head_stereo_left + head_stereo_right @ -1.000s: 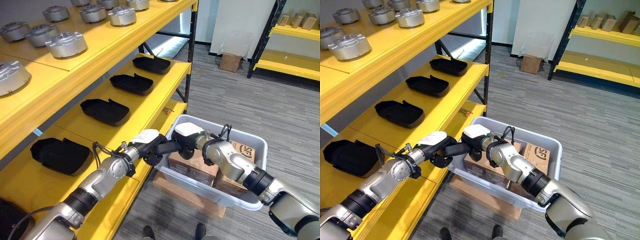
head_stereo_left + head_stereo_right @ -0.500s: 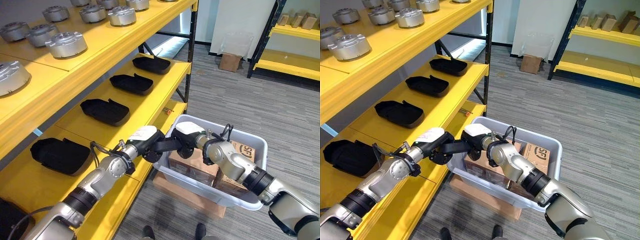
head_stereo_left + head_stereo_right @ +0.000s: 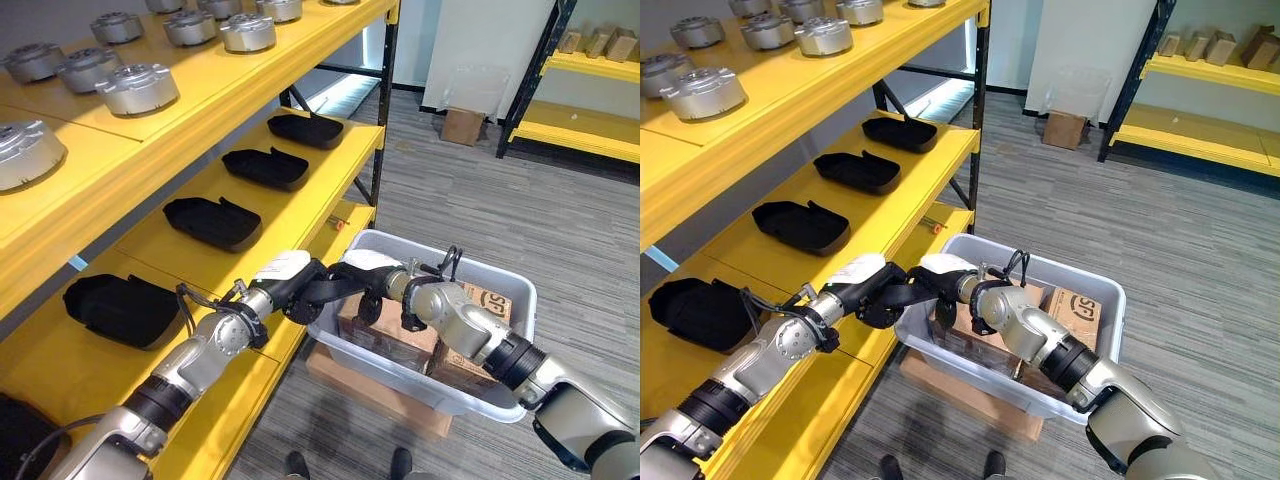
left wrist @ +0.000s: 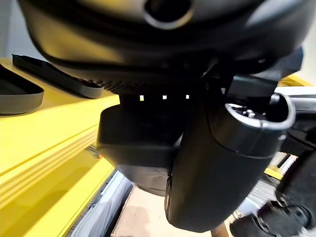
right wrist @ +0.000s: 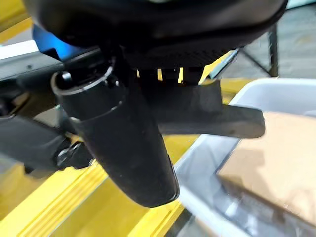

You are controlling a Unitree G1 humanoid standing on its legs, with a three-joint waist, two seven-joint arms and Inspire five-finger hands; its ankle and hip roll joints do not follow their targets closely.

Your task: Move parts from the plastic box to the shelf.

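Both hands meet at the plastic box's (image 3: pixel 505 290) shelf-side rim: left hand (image 3: pixel 300 292) pinches one black part (image 5: pixel 224 121) as right hand lets go, seemingly mid-handover; next, carry it onto the shelf (image 3: pixel 300 205).

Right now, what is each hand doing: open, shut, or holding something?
Left hand: shut on the black part.
Right hand: opening, letting go of the same black part, over the plastic box.

black trays (image 3: pixel 211 222) crowd shelf (image 3: pixel 300 205); front edge seemingly free.
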